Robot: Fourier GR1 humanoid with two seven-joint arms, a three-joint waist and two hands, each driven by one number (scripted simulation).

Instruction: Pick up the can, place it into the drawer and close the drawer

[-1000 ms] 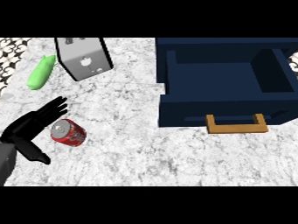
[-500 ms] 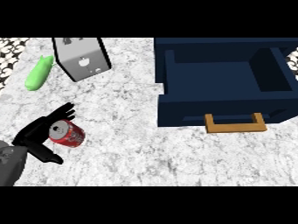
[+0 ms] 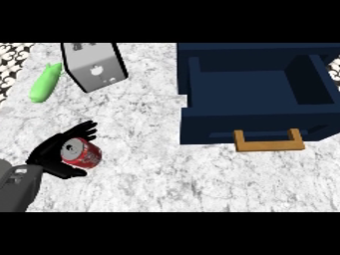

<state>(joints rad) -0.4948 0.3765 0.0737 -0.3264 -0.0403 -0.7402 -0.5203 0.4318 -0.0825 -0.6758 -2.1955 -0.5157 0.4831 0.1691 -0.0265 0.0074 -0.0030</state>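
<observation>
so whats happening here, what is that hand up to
The robot's left hand is at the red can, which lies on the marble counter near its left side, with fingers behind the can and the thumb curling under it. The dark blue drawer with a wooden handle stands open to the right, and nothing shows inside it. A silver toaster and a green vegetable sit further back. The right hand is out of view.

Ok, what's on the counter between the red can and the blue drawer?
Nothing: in the head view, the stretch from the can, with the left hand at it, to the open drawer is bare marble counter.
</observation>
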